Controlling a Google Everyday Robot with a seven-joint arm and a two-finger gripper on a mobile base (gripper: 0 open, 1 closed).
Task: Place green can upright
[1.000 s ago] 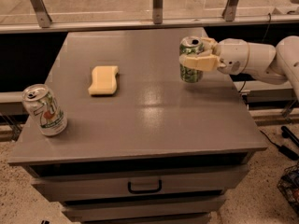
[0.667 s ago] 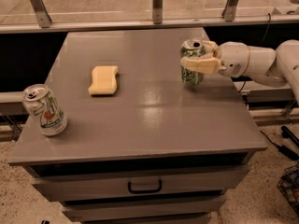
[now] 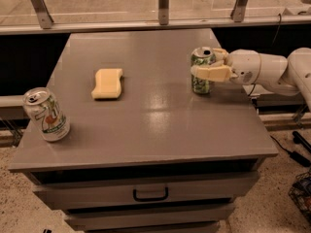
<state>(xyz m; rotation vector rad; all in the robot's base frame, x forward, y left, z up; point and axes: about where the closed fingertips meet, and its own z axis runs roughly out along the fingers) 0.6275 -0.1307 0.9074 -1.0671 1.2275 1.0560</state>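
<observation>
The green can (image 3: 201, 71), dark green with white speckles and a silver top, stands upright on the grey table (image 3: 150, 115) near its right side. My gripper (image 3: 210, 68) reaches in from the right on a white arm (image 3: 272, 72). Its cream fingers (image 3: 212, 73) sit on either side of the can's upper half, opening. The can's base looks to rest on the table surface.
A pale silver-white 7UP can (image 3: 46, 114) stands tilted at the table's front left corner. A yellow sponge (image 3: 108, 83) lies left of centre. A drawer with a handle (image 3: 150, 194) is below the front edge. A railing runs behind the table.
The gripper and green can have shifted slightly down and to the right, staying upright. The 7UP can and sponge have not moved.
</observation>
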